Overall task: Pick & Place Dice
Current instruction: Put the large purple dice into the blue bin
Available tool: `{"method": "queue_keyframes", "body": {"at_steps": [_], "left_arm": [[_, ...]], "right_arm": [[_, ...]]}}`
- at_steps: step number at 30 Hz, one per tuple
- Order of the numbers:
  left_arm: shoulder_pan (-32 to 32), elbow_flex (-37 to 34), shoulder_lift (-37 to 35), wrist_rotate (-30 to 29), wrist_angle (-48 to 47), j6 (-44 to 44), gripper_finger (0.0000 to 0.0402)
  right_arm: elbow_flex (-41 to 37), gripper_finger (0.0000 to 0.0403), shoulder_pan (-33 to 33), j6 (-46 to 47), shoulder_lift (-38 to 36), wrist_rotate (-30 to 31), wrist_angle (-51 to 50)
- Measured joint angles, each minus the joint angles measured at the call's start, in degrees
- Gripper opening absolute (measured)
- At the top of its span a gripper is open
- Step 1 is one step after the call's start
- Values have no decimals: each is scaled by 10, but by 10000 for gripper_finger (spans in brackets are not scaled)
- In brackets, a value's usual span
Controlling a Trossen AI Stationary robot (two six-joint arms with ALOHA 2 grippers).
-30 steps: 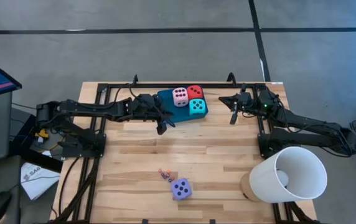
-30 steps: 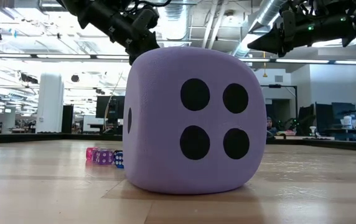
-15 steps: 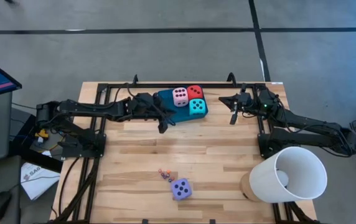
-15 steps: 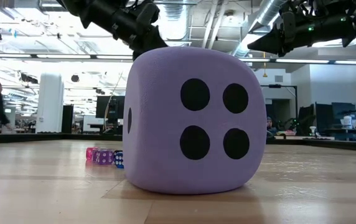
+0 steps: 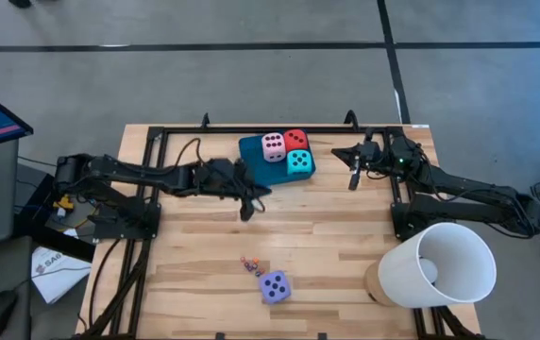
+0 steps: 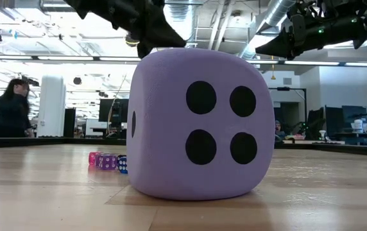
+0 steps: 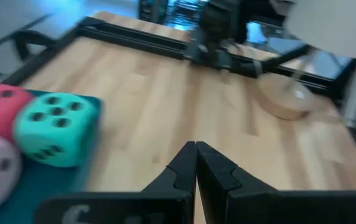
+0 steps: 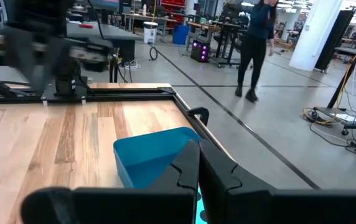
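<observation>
Pink (image 5: 273,146), red (image 5: 295,139) and turquoise (image 5: 298,161) dice rest on the teal tray (image 5: 251,151) at the table's far middle. The purple die (image 5: 274,286) stands on the wood near the front edge and fills the low view (image 6: 199,125). My left gripper (image 5: 244,212) hangs shut above the table, just near-left of the tray; its wrist view shows the shut fingers (image 7: 195,155) with the turquoise die (image 7: 56,127) off to one side. My right gripper (image 5: 352,179) waits shut, right of the tray, level above the table (image 8: 198,155).
Several tiny coloured dice (image 5: 248,264) lie just far-left of the purple die. A lamp with a big white shade stands at the near right, on a round wooden base (image 5: 372,283). A black frame (image 5: 279,127) borders the far edge. A person (image 6: 13,109) walks behind the table.
My left gripper has swung a little toward the table's near edge, away from the tray, staying shut and holding nothing. The dice have not moved. A person has walked into the low view's left.
</observation>
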Motion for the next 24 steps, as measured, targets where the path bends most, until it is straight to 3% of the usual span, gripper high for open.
{"method": "queue_keyframes", "body": {"at_steps": [7,20,24], "left_arm": [[-78,0,0,2,0,-83,0],[-159,0,0,-1,-1,-87,0],[-196,0,0,-4,4,-132,0]], "right_arm": [[0,0,0,0,0,0,0],[0,0,1,14,0,-2,-9],[0,0,1,15,0,-2,-8]]}}
